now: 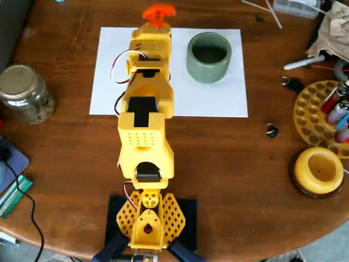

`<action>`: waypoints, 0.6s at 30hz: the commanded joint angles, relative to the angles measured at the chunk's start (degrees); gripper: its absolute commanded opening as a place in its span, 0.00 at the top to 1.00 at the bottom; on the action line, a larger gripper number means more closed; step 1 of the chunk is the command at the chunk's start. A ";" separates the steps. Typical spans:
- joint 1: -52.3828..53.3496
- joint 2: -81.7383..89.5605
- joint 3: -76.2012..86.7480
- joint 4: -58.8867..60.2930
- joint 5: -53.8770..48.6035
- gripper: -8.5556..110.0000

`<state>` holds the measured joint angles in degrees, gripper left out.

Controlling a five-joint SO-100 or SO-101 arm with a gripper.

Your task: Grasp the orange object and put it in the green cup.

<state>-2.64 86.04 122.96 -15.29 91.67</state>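
The orange object (158,11), a small T-like piece, sticks out of the far tip of my yellow gripper (157,25), just past the far edge of the white paper. Its stem sits between the jaws, which look closed on it; the fingers are mostly hidden under the wrist. The green cup (209,57) stands upright on the paper to the right of the gripper, about one cup width away, and its dark inside shows nothing in it.
A white paper sheet (218,98) lies on the round wooden table. A glass jar (24,93) stands at the left. A yellow round holder (320,170) and a perforated yellow tray with pens (316,112) sit at the right. The arm base (148,218) is at the near edge.
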 commanded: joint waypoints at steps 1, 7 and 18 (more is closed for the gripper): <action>2.46 5.54 1.23 0.18 -0.70 0.93; 7.56 10.63 5.98 -0.18 -2.20 0.93; 14.59 16.88 14.24 -2.46 -3.78 0.93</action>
<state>10.55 100.11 136.49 -16.08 88.42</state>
